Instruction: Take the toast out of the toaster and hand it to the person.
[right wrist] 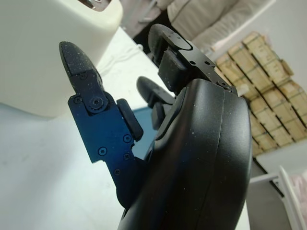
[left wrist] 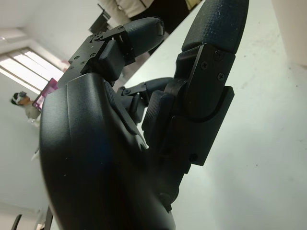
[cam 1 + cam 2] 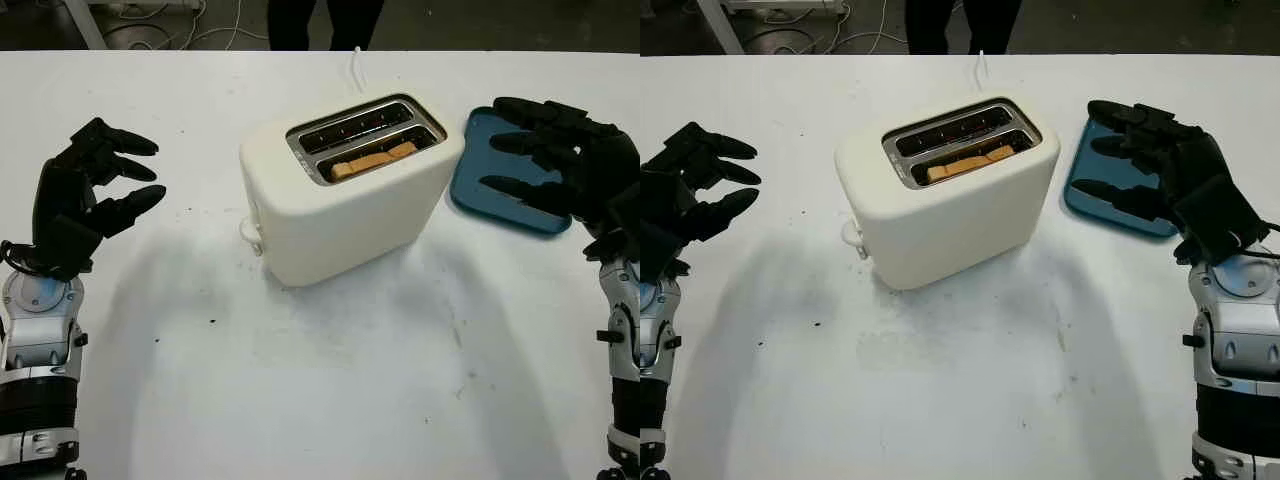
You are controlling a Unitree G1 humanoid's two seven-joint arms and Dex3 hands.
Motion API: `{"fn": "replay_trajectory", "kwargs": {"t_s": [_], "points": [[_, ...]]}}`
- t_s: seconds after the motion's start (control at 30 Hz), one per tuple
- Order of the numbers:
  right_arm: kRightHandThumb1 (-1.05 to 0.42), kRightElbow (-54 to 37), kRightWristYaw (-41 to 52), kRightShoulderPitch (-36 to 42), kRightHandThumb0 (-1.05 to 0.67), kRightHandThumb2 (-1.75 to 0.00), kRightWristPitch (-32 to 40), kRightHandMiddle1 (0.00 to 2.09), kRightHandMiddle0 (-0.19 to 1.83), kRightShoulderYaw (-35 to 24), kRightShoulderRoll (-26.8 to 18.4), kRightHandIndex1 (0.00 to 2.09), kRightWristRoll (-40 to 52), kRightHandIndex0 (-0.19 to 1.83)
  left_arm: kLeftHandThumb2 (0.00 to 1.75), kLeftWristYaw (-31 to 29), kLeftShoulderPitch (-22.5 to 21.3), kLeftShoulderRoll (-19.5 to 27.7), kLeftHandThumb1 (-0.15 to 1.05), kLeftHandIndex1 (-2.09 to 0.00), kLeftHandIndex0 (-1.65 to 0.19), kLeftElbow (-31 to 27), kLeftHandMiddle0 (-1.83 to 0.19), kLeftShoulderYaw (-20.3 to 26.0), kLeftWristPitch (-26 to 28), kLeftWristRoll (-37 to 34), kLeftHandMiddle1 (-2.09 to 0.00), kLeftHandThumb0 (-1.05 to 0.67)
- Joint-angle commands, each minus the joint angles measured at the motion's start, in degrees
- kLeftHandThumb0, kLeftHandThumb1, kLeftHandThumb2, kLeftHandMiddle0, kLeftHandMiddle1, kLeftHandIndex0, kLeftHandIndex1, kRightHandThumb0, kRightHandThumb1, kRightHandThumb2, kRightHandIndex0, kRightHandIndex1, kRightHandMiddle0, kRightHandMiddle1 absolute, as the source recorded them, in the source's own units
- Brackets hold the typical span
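A cream toaster [image 3: 345, 190] stands in the middle of the white table [image 3: 320, 400], turned at a slant, and the toast [image 3: 372, 160] sits low in the nearer of its two slots, only its top edge showing below the metal rim. The left robot hand [image 3: 90, 185] hovers released and holding nothing, well apart from the toaster on its left; the right robot hand [image 3: 1160, 170] hovers just as free on the other side, above a blue tray [image 3: 500, 195] that lies just beside the toaster. A person [image 3: 325, 22] stands at the far edge of the table, seen only as dark legs. Nothing is grasped yet, so the step in hand is the reach. The right robot hand looks the better placed, since the exposed end of the slice lies toward it. It should rise above the toaster, then descend straight along the slot with fingers lined up to the slot's length, so that they pinch the thin faces of the bread rather than its ends. The slice sits so low that a shallow pinch may crumble or slip; the grip likely needs to go as deep as the rim allows, then lift vertically to avoid dragging the light toaster. The left robot hand could steady the body if it shifts.
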Motion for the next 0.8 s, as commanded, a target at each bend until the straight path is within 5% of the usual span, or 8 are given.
{"fn": "replay_trajectory", "kwargs": {"t_s": [0.0, 0.77], "points": [[-0.72, -0.7, -1.0, 0.0, -0.46, 0.00, -0.4, 0.03, 0.70, 0.0, 0.5, 0.79, -0.5, 0.40, 0.01, 0.1, -0.1, 0.2, 0.92, -1.16, -0.44, -0.2, -0.49, 0.3, -0.9, 0.2, -1.29, -1.05], [-0.72, -2.2, -2.3, 0.5, -0.38, 0.00, 1.6, 0.09, 0.86, 0.1, 0.8, 0.75, -1.1, 0.58, 0.03, 0.3, 0.2, 0.1, 0.92, -1.15, -0.44, -0.4, -0.48, 0.3, -0.7, 0.3, -1.28, -1.05]]}}
